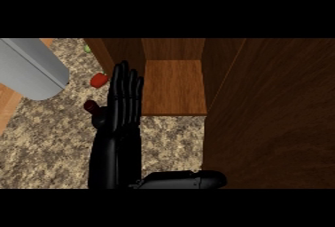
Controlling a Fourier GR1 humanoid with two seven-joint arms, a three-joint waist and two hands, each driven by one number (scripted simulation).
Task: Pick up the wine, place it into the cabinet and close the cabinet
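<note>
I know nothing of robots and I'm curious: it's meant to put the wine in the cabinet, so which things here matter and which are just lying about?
For the job: wine bottle, open cabinet, left hand.
Lying about: small red thing, green thing, big grey object.

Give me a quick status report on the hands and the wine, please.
Left robot hand open, fingers straight, upright beside the open cabinet. Right hand not in view. Wine bottle mostly hidden behind the hand, on the counter. Cabinet door open.
</note>
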